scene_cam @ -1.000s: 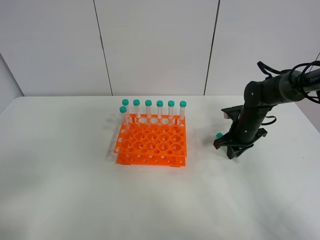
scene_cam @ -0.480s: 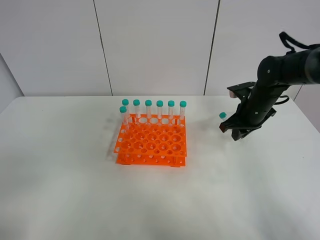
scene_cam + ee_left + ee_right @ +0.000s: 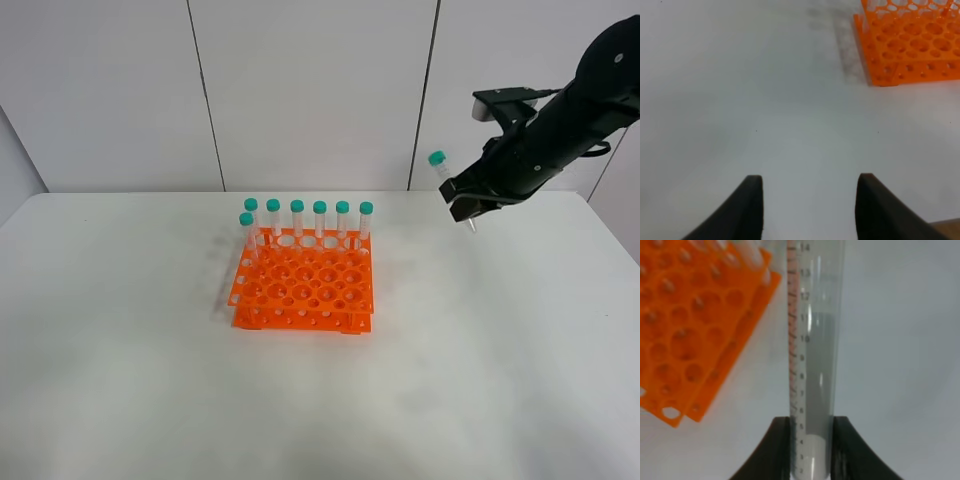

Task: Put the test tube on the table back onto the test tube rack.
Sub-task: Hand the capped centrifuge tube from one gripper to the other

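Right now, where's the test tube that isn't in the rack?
Exterior high view: the test tube is clamped in the right hand, in the air on the right, clear of the table and right of the test tube rack, cap up.

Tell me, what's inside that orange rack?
Seven teal-capped test tubes stand in the test tube rack: six along its far row, one in front at the left. Their lower ends are hidden by the rack.

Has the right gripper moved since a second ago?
Yes. The right gripper, shut on the tube, rose from level with the rack's front edge to level with its tubes' caps.
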`<control>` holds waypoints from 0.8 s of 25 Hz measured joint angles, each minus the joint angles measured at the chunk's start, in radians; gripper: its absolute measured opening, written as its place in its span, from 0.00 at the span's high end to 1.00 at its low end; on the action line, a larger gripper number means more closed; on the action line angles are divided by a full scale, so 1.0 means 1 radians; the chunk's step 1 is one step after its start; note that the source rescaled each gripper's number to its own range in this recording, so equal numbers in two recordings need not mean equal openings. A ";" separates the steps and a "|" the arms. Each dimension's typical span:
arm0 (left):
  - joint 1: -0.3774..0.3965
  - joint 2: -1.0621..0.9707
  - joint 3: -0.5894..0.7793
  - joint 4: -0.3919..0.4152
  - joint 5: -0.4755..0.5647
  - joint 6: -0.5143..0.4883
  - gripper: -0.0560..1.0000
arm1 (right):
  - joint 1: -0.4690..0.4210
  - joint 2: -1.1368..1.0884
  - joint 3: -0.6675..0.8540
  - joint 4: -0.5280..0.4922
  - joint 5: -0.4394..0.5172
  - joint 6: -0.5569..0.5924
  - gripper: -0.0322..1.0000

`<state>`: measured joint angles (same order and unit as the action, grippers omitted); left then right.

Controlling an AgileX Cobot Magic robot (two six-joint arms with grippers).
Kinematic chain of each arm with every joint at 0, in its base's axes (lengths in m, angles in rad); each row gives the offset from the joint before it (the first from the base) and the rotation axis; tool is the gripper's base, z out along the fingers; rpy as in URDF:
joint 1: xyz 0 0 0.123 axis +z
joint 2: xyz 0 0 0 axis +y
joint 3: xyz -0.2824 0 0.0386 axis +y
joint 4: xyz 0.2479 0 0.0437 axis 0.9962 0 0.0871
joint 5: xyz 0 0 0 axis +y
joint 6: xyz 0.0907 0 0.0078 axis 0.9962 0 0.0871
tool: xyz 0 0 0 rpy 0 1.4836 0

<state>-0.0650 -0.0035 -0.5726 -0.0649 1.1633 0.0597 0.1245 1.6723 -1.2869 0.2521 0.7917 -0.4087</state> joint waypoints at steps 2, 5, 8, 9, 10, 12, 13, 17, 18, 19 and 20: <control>0.000 0.000 0.000 0.000 0.000 0.000 0.00 | 0.023 -0.015 0.000 -0.011 -0.002 -0.009 0.97; 0.000 0.000 0.000 0.000 0.000 0.000 0.00 | 0.095 -0.016 0.000 -0.059 -0.012 -0.014 0.97; 0.000 0.000 0.000 0.000 0.000 0.000 0.00 | 0.195 -0.020 0.000 -0.138 -0.068 0.016 0.97; 0.000 0.000 0.000 0.000 0.000 0.000 0.00 | 0.232 -0.023 0.000 -0.166 -0.092 0.037 0.97; 0.000 0.000 0.000 0.000 0.000 0.000 0.00 | 0.269 -0.025 0.000 -0.200 -0.120 0.057 0.97; 0.000 0.000 0.000 0.000 0.000 0.000 0.00 | 0.334 -0.026 0.001 -0.238 -0.183 0.094 0.97; 0.000 0.000 0.000 0.000 0.000 0.000 0.00 | 0.366 -0.028 0.003 -0.239 -0.230 0.103 0.97; 0.000 0.000 0.000 0.000 0.000 0.000 0.00 | 0.475 -0.065 0.049 -0.139 -0.448 0.071 0.97; 0.000 0.000 0.000 0.000 0.000 0.000 0.00 | 0.502 -0.077 0.062 -0.115 -0.483 0.047 0.97; 0.000 0.000 0.000 0.000 0.000 0.000 0.00 | 0.523 -0.090 0.077 -0.100 -0.520 0.028 0.97; 0.000 0.000 0.000 0.000 0.000 0.000 0.00 | 0.546 -0.102 0.090 -0.091 -0.552 0.018 0.97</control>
<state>-0.0650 -0.0035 -0.5726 -0.0649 1.1633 0.0597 0.6702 1.5708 -1.1965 0.1612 0.2401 -0.3902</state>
